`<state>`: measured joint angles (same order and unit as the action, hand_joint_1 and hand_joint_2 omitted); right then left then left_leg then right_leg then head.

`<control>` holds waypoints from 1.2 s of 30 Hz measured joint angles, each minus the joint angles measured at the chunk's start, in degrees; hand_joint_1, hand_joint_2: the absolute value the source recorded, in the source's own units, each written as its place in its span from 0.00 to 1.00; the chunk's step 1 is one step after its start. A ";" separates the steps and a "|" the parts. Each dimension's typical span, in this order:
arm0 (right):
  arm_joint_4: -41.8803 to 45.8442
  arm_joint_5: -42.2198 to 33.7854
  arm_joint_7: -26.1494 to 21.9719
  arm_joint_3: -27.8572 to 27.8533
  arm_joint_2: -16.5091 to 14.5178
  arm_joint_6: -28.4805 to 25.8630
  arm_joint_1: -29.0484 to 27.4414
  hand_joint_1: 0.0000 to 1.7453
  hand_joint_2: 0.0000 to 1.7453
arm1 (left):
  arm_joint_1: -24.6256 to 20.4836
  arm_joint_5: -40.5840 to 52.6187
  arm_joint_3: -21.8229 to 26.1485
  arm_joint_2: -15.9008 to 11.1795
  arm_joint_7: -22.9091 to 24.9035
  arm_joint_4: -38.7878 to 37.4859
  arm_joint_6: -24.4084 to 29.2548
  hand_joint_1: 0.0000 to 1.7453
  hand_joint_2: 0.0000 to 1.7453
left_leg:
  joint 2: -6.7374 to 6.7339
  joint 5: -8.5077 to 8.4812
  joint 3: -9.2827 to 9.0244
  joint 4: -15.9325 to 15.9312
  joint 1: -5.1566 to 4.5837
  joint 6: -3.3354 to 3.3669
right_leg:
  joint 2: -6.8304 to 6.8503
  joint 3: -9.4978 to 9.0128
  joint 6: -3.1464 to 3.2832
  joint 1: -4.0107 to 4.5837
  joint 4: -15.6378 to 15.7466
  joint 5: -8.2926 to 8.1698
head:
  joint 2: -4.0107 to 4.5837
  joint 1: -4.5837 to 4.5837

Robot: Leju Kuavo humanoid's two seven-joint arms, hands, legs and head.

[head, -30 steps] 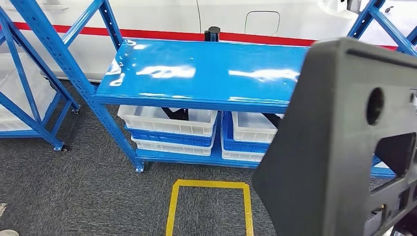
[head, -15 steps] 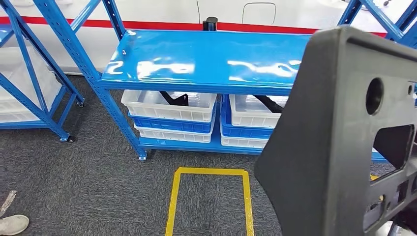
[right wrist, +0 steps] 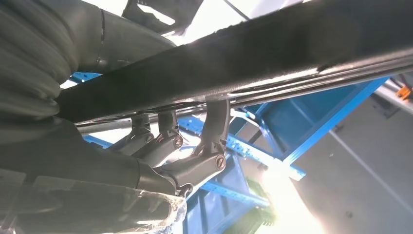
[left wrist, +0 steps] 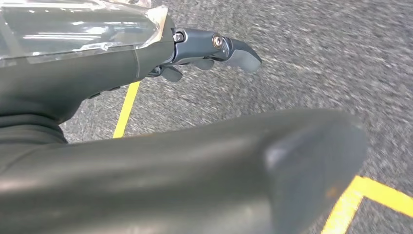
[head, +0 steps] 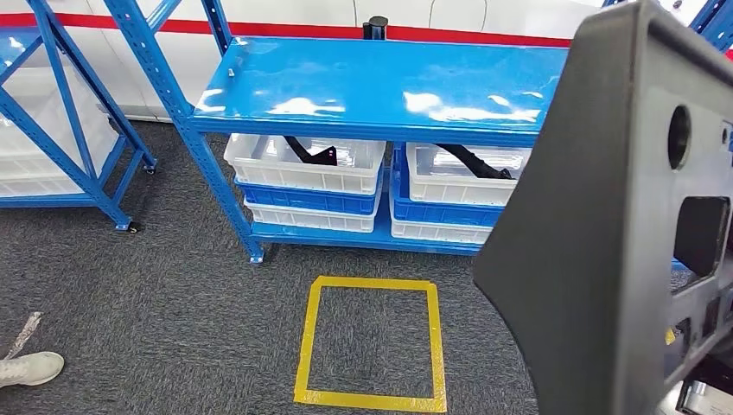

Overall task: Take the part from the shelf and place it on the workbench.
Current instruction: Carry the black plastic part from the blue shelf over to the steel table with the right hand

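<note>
Head view has the part [head: 605, 233] filling the whole right side of the frame, held up close to the camera. It's a big flat dark grey plastic panel, matte, with a round hole near its upper right and a squarish cutout below that, plus some ribbing toward the lower right corner.

Right wrist view shows the right hand [right wrist: 160, 156] under the part's edge with its fingers [right wrist: 216, 122] hooked up around it, so that hand is grasping the part. Left hand [left wrist: 204, 48] hangs over the carpet with the fingers curled in and nothing in them; I'd call it clenched.

What worries me: it looks like a one-handed hold along an edge of a wide panel, so it could twist or slide out if the robot sways. It also blocks much of the camera's sight on the right, and the blue shelf [head: 380, 86] sits right ahead in the upper middle, so clipping a post or the shelf's edge seems possible.
</note>
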<state>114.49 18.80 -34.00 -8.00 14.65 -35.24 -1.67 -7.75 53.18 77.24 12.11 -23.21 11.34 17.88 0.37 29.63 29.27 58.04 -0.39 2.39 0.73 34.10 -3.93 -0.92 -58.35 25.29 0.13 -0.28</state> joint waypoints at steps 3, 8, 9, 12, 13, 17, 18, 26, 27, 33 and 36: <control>-0.53 -0.36 0.03 -0.02 0.06 0.32 0.04 1.00 1.00 | -0.05 0.01 0.00 -0.02 0.00 0.00 -0.04 0.00 0.00 | -0.38 -2.13 2.10 -0.82 0.27 1.19 | -0.24 2.68 0.32 0.13 -4.11 3.97 | 0.00 -0.36; -1.45 -1.04 0.02 -0.20 0.08 0.38 -0.06 1.00 1.00 | -0.04 0.14 -0.02 -0.02 -0.02 0.00 -0.10 0.00 0.00 | -0.74 -5.46 6.34 -0.73 0.05 1.36 | -0.44 2.65 -0.45 0.11 -15.00 8.11 | 0.00 -0.86; -1.56 -1.15 0.00 -0.24 0.08 0.41 -0.06 1.00 1.00 | -0.04 0.16 -0.02 -0.02 -0.02 0.00 -0.09 0.00 0.00 | -0.79 -6.11 7.14 -0.70 0.08 1.19 | -0.44 0.31 -1.08 0.03 -12.43 6.55 | 0.00 -0.89; -1.78 -1.51 -0.03 -0.34 0.08 0.84 0.14 1.00 1.00 | -0.06 0.17 -0.03 -0.03 0.00 0.00 0.00 0.00 0.00 | -0.85 -7.95 8.66 -0.68 -0.08 0.39 | -0.58 -8.41 -1.05 0.13 0.41 5.81 | 0.00 -0.99; -1.92 -1.68 -0.02 -0.39 0.07 1.06 0.24 1.00 1.00 | -0.06 0.17 -0.03 -0.04 0.01 0.00 0.04 0.00 0.00 | -0.87 -8.59 8.84 -0.78 -0.16 0.16 | -0.67 -9.68 -0.68 0.31 2.83 6.36 | 0.00 -1.04; -2.63 -1.64 0.13 -0.55 -0.25 1.56 0.92 1.00 1.00 | -0.02 0.23 -0.09 -0.10 0.02 0.00 0.08 0.00 0.00 | -0.54 -7.57 9.77 0.25 -0.11 -0.91 | -0.67 -8.69 0.98 -0.14 3.60 5.21 | -0.01 -0.99; -2.76 -1.32 0.27 -0.55 -0.42 1.57 1.12 1.00 1.00 | -0.01 0.30 -0.15 -0.13 0.01 0.00 0.05 0.00 0.00 | -0.41 -4.92 10.43 2.64 -0.04 -1.27 | -0.59 -8.16 1.60 -0.35 3.45 4.76 | 0.00 -0.88; -2.84 0.50 1.05 -0.89 -1.54 1.21 0.92 1.00 1.00 | -0.10 1.17 -0.93 -0.27 0.00 0.02 -0.46 0.00 0.00 | 0.06 -1.05 4.15 7.57 -0.10 -0.19 | -0.37 -2.70 2.40 0.45 0.20 2.68 | 0.00 -0.65; -2.84 0.50 1.07 -0.95 -1.63 1.17 0.90 1.00 1.00 | -0.14 1.20 -0.96 -0.33 0.00 0.03 -0.46 0.00 0.00 | 0.20 -0.92 2.05 4.37 -0.22 0.20 | -0.37 -2.43 2.12 0.46 0.03 2.44 | 0.00 -0.68; -2.41 0.20 1.04 -1.86 -1.77 0.97 -0.39 1.00 1.00 | -0.41 1.55 -1.47 -0.47 0.10 0.05 -0.58 0.00 0.00 | -0.01 -2.54 1.62 -1.37 -0.49 1.80 | -0.46 0.18 0.24 0.38 -2.67 4.03 | 0.00 -0.86; -2.13 -0.23 0.67 -2.58 -1.78 0.71 -1.51 1.00 1.00 | -0.53 2.02 -2.00 -0.48 0.20 0.07 -0.91 0.00 0.00 | -0.41 -4.56 3.73 -1.72 -0.33 2.12 | -0.65 2.87 0.23 -0.01 -12.35 10.05 | 0.00 -1.30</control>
<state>112.36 18.57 -33.33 -10.58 12.87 -34.53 -3.18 -8.28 55.20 75.25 11.63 -23.01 11.41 16.97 -0.04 25.07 33.00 56.32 -0.71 4.51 0.09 36.97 -3.71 -0.94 -70.70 35.34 0.13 -1.58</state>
